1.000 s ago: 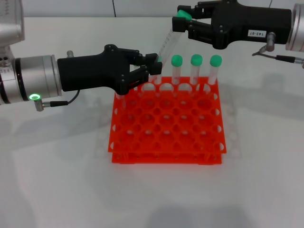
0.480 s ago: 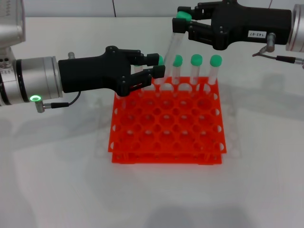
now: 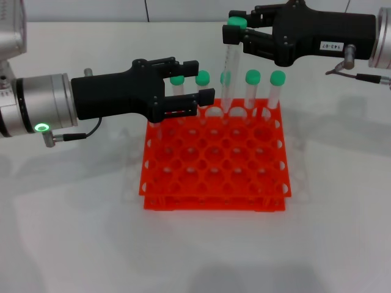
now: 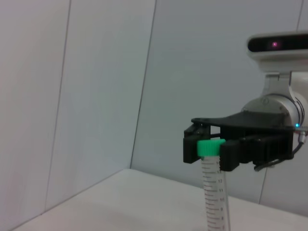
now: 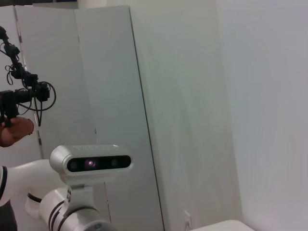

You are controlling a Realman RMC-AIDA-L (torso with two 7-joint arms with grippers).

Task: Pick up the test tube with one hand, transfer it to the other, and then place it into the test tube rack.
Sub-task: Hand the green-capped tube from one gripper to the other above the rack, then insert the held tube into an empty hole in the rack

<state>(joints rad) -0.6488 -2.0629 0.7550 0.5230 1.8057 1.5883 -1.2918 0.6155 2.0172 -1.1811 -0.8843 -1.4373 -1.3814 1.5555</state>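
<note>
The orange-red test tube rack [image 3: 215,204] sits mid-table. My right gripper [image 3: 234,27], the one with the white label, is shut on the green cap of the test tube [image 3: 229,67]. The tube hangs upright, and its lower end reaches the rack's back row. My left gripper [image 3: 198,80] is open just left of the tube and touches nothing. The left wrist view shows the right gripper [image 4: 210,148] clamped on the tube's cap [image 4: 210,147], with the clear tube [image 4: 213,192] below it.
Several other green-capped tubes [image 3: 252,77] stand in the rack's back row, on both sides of the held tube. White table [image 3: 73,232] lies all around. The right wrist view shows my left arm with its wrist camera, a wall and, at the left edge, a person's hand.
My left gripper opened and let go of the tube's lower part. The tube swung from tilted to upright in the right gripper.
</note>
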